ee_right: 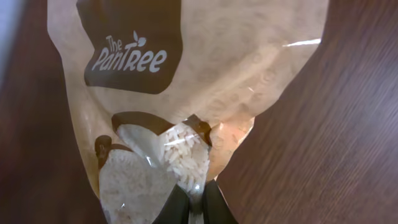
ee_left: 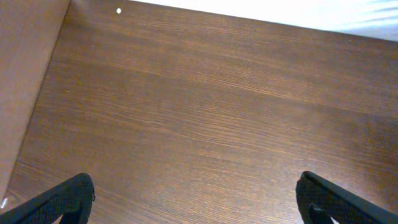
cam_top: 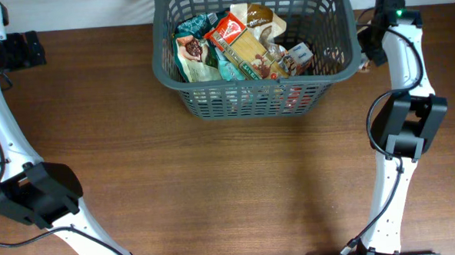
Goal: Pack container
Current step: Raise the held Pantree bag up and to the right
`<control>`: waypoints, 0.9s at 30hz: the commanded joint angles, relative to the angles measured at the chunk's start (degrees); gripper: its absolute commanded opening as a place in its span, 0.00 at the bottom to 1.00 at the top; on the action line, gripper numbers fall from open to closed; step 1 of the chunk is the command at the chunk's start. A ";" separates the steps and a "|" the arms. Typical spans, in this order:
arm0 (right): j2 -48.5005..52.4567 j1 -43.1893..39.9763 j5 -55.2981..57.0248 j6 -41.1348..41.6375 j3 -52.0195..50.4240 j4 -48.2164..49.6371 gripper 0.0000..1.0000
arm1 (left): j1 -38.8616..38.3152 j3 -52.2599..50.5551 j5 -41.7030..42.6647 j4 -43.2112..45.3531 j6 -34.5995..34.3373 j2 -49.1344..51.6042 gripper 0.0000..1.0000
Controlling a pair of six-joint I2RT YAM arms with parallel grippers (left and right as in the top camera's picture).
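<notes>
Slippage risk: right hand (ee_right: 196, 198) pinches only a thin edge of the rice bag (ee_right: 186, 93); left hand (ee_left: 199, 199) gapes wide, empty.

The table (ee_left: 199, 112) is brown wood with fine lines in it, smooth and a little shiny. At 12 o'clock from above, the basket (cam_top: 249, 102) is dark grey plastic, dull, not shiny. The food packets (cam_top: 243, 50) inside look glossy. The rice bag (ee_right: 205, 68) is shiny, crinkly plastic with a see-through window. The left gripper (ee_left: 196, 202) has fingers (ee_left: 65, 199) of dull black plastic.
</notes>
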 commanded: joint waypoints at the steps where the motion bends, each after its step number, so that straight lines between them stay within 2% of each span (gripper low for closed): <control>1: -4.42 0.15 3.17 -4.00 6.38 -0.70 0.03 | 0.07 -0.33 0.46 0.17 0.94 0.48 0.99; 9: -4.72 0.20 4.48 -8.63 20.15 -7.02 0.03 | 0.07 -0.33 0.48 0.22 0.94 0.48 0.99; 17: -4.92 0.35 4.44 -19.08 37.75 -10.60 0.04 | 0.07 -0.33 0.48 0.22 0.94 0.48 0.99; 23: -11.96 2.29 4.15 -27.56 37.48 -9.60 0.04 | 0.07 -0.33 1.20 0.17 0.92 0.48 0.99; 27: -16.90 4.74 4.13 -30.25 37.48 -8.20 0.04 | 0.07 -0.33 2.19 0.11 0.92 0.48 0.99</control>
